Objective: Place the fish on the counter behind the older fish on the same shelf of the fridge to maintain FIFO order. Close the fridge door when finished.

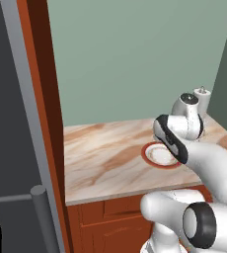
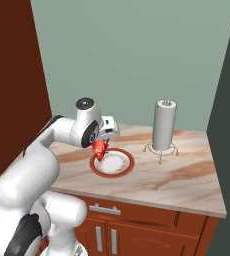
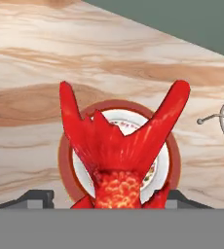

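The red-orange fish [image 2: 101, 148] hangs just above a red-rimmed white plate [image 2: 118, 165], and my gripper [image 2: 103, 142] is shut on it. In the hand view the fish [image 3: 116, 160] points its forked tail away from me, with its body between my gripper [image 3: 109, 199] fingertips and the plate [image 3: 128, 124] underneath. The plate rests on the marbled beige counter [image 2: 187, 175]. In the left base view my arm hides only the right edge of the plate [image 1: 157, 157] on the counter [image 1: 100, 163]. The older fish and the shelf are out of view.
A grey fridge door [image 1: 7, 123] with a bar handle [image 1: 39, 207] stands at the far left, beside a reddish-brown cabinet side. A paper towel roll on a wire stand [image 2: 164, 125] sits at the back right of the counter. A dark wall bounds the right.
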Motion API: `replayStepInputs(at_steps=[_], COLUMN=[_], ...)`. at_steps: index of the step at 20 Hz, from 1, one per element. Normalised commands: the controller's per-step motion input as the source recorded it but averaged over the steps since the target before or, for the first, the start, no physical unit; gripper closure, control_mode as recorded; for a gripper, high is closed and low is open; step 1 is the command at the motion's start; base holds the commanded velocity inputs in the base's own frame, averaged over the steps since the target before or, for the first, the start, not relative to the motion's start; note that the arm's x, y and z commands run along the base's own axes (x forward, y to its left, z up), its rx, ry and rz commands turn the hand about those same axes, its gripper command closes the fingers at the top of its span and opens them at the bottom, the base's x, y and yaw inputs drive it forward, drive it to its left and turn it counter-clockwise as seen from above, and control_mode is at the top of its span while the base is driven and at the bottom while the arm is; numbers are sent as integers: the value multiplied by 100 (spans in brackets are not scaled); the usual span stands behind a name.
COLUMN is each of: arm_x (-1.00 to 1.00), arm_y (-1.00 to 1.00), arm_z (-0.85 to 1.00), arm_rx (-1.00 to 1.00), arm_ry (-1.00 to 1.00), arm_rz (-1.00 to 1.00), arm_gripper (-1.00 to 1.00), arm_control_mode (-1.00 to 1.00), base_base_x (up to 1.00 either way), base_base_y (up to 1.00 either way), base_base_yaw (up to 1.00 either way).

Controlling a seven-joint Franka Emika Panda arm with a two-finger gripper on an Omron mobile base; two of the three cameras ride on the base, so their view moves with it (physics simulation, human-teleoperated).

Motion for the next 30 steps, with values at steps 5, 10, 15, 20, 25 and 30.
replayStepInputs(at_steps=[5,10,15,20,25,30], arm_x=[-55,-55,-2,-7,0,0], arm_y=[23,1,6,2,0,0], arm_z=[100,34,-2,0,0,0], arm_rx=[0,0,0,0,0,0], arm_ry=[-22,-18,0,-2,0,0], arm_rz=[0,0,0,0,0,0], arm_gripper=[100,100,100,100,100,100], arm_control_mode=[-100,-100,-100,100,100,100], base_base_x=[0,0,0,-76,-100,-98], base_base_y=[0,0,0,0,0,14], base_base_yaw=[0,0,0,17,31,34])
